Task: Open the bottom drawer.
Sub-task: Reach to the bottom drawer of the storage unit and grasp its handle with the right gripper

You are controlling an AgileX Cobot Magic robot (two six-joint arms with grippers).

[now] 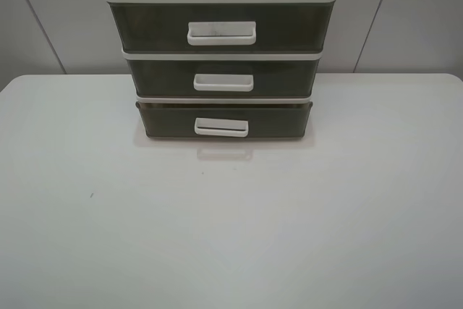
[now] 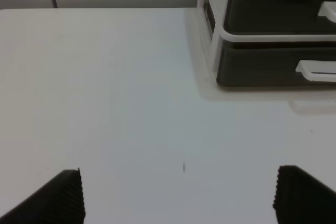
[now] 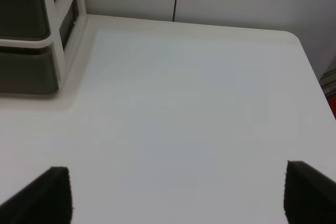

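Jaws wide and empty, the left gripper (image 2: 178,195) and right gripper (image 3: 176,195) hover. The bottom drawer (image 1: 166,122) likely needs a centred grip on its handle (image 1: 221,127) and a straight pull.

Plain lab: white table (image 1: 231,236), panel wall (image 1: 409,12)

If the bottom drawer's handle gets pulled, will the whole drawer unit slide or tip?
Sliding seems likelier: the drawer unit looks like light plastic standing on a smooth table. Tipping seems unlikely, because the handle of the bottom drawer sits low, near the tabletop. The handle looks rigid, so it should not flex much.
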